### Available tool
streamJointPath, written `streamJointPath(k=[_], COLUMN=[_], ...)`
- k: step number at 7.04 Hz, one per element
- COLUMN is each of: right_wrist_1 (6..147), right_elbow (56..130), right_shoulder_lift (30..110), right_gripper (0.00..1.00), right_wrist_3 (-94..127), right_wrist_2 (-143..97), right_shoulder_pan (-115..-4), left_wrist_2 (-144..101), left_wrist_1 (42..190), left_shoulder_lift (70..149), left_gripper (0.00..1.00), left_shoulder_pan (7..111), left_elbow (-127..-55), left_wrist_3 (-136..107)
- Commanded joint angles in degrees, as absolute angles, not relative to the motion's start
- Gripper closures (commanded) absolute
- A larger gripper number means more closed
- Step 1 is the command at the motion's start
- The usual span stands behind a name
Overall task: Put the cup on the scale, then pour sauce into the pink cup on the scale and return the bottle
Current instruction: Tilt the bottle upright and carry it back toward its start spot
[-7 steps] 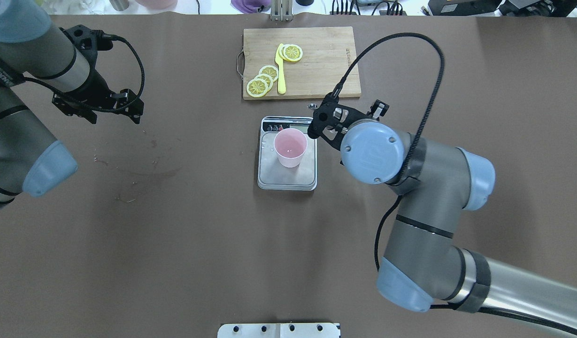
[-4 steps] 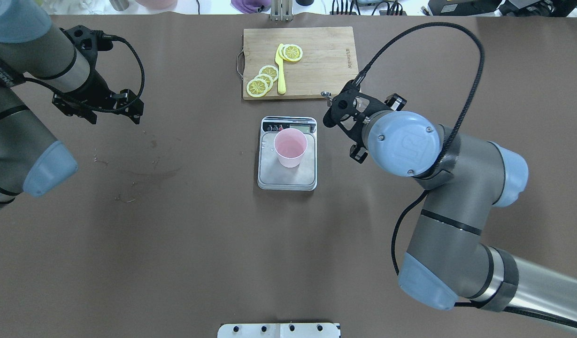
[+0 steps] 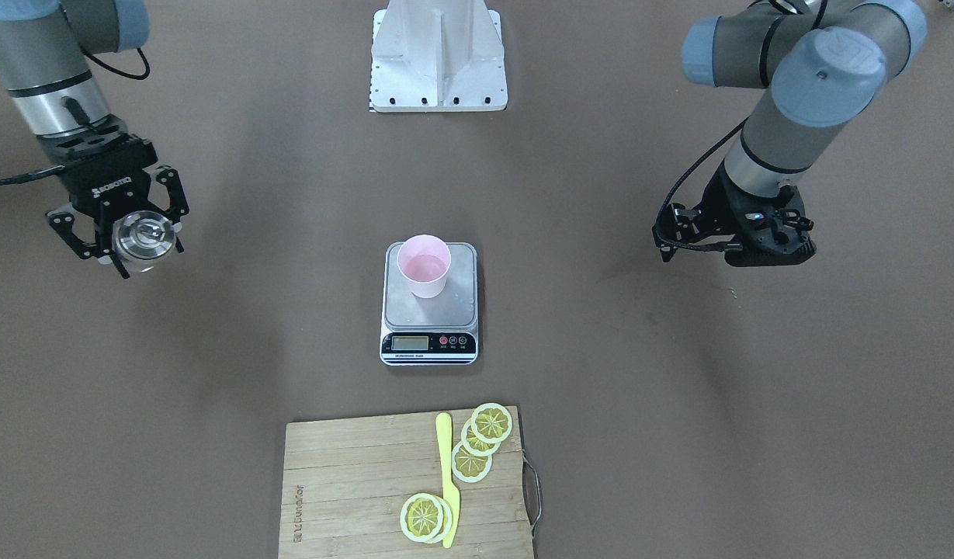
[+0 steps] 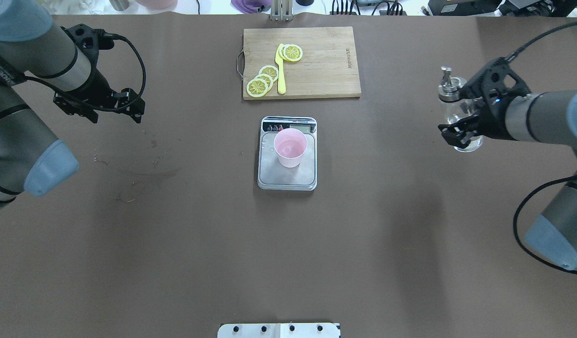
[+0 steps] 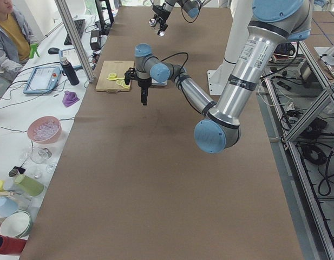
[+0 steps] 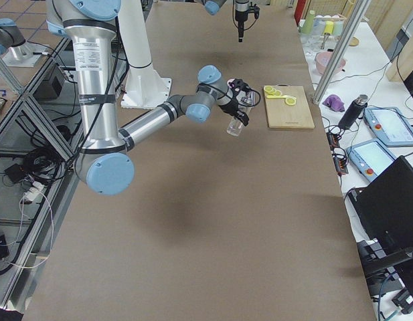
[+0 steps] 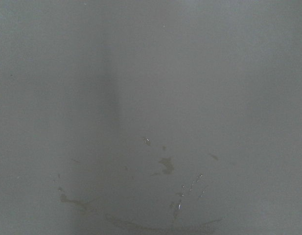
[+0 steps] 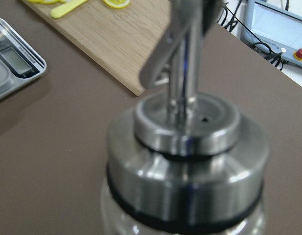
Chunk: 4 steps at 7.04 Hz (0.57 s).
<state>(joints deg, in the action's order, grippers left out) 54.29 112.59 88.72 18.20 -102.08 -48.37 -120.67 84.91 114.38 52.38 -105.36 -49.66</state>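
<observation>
Bottle — gripped by right gripper marked ROBOTIQ.

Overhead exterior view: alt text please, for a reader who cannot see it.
The right gripper holds the chrome-capped bottle at the frame's right side, far from the pink cup standing on the scale at centre. Beyond the scale lies a cutting board with lemon slices and a yellow knife; the left gripper hangs at far left.

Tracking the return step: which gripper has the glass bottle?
The right gripper, shut on the small clear glass bottle with chrome cap; the left gripper holds nothing.
</observation>
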Motion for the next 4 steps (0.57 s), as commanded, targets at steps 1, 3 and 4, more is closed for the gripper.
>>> streamJointPath(k=[1, 3, 4], right_wrist_1=[22.3, 6.4, 1.5], right_elbow=[97.3, 85.4, 83.8], right_shoulder_lift=[95.6, 95.2, 95.6], right_gripper=[1.00, 1.00, 1.00], right_wrist_3=[18.7, 19.5, 24.8], right_wrist_2=[-109.0, -113.7, -113.8], right_shoulder_pan=[-55.2, -60.0, -60.2], left_wrist_2=[-120.7, -120.7, -120.7], left_wrist_1=[84.8, 84.7, 84.6], left_shoulder_lift=[114.5, 114.6, 114.6], left_gripper=[0.03, 0.03, 0.03], left_shoulder_pan=[52.5, 52.6, 52.6], left_elbow=[-105.4, -105.6, -105.7], left_wrist_3=[-49.7, -49.7, -49.8])
